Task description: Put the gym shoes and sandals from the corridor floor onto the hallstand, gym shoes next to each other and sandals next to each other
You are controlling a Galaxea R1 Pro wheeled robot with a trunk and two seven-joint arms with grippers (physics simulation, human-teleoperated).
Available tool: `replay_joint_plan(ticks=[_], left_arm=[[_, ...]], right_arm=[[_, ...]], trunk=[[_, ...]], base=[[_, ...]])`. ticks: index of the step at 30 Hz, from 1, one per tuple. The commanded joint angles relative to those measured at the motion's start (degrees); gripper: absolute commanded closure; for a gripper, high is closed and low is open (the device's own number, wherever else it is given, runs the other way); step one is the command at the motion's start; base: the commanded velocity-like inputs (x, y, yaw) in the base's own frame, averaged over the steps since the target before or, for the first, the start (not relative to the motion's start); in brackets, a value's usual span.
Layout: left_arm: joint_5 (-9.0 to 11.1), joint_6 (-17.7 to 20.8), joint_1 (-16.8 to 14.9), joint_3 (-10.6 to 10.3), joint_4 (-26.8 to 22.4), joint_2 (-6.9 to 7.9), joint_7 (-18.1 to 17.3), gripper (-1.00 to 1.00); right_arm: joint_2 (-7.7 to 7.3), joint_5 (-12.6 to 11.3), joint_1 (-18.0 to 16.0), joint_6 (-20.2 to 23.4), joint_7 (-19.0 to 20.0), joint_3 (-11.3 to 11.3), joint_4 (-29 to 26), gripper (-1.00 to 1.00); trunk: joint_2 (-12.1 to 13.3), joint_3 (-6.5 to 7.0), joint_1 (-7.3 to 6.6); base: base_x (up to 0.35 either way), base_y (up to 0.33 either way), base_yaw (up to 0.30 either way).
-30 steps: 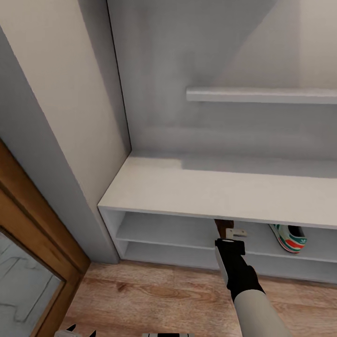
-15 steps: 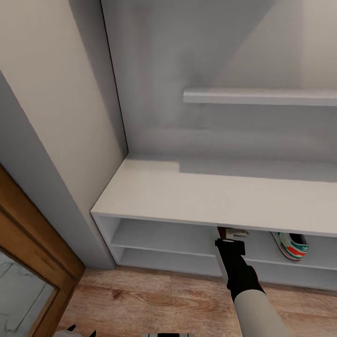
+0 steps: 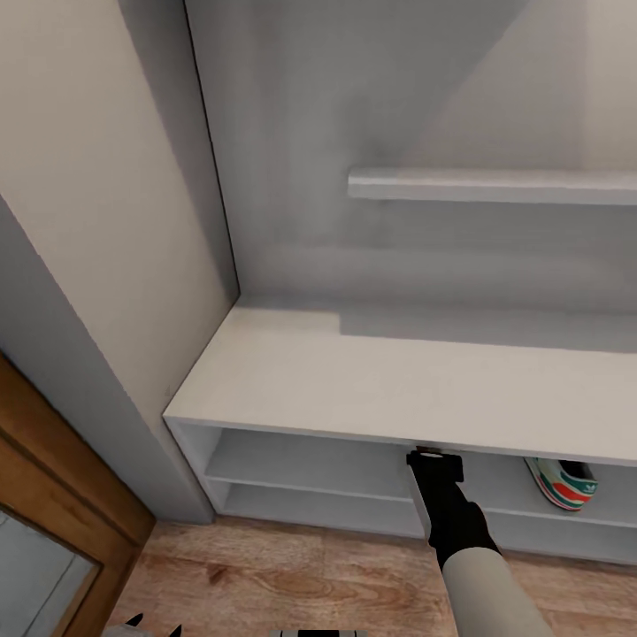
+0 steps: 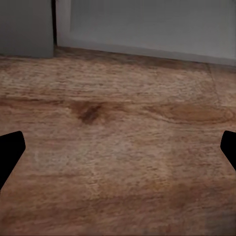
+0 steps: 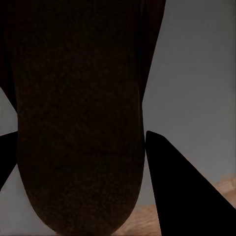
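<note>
A brown sandal (image 5: 78, 113) takes up most of the right wrist view, its dark sole lying between the two black fingers (image 5: 177, 191) of the right hand (image 5: 81, 162), which is clamped on it. In the head view the right arm (image 3: 456, 531) reaches forward to the front edge of the hallstand (image 3: 389, 380), its wrist going in under the flat top at the upper shelf compartment, so the sandal itself is hidden there (the top covers it). Further along that same upper shelf, toward the right end of the hallstand, sits a gym shoe (image 3: 562, 482), white with green stripes and a red heel, well apart from the arm. The lower compartment has nothing visible in it. A thin grey wall shelf (image 3: 491, 186) hangs on the wall above the hallstand. The left hand (image 4: 118, 152) hovers over the corridor floor (image 4: 118, 147), its two black fingertips (image 4: 10, 150) spread wide with only wood planks between them.
</note>
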Motion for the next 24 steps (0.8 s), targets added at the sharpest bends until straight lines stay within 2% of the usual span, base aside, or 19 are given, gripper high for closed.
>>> replay_joint_plan(ticks=[1, 21, 22, 24], left_arm=[[-0.59, -0.27, -0.06, 0.48, 0.0, -0.05, -0.29, -1.0], [-0.51, -0.27, -0.06, 0.48, 0.0, -0.05, -0.29, -1.0], [-0.51, -0.27, -0.06, 0.48, 0.0, -0.05, -0.29, -1.0], [-0.5, -0.27, -0.06, 0.48, 0.0, -0.05, -0.29, -1.0]], right_arm=[[0.06, 0.48, -0.03, 0.4, 0.13, -0.15, -0.07, 1.0], [0.06, 0.48, -0.03, 0.39, 0.13, -0.16, -0.07, 1.0], [0.06, 0.48, -0.03, 0.4, 0.13, -0.16, -0.07, -1.0], [0.06, 0.48, -0.03, 0.4, 0.13, -0.16, -0.07, -1.0]], trunk=[[-0.02, -0.05, 0.0], [-0.02, -0.05, 0.0], [-0.02, -0.05, 0.0], [-0.02, -0.05, 0.0]], base=[[0.07, 0.0, 0.0], [0.009, 0.0, 0.0], [0.0, 0.0, 0.0], [0.0, 0.0, 0.0]])
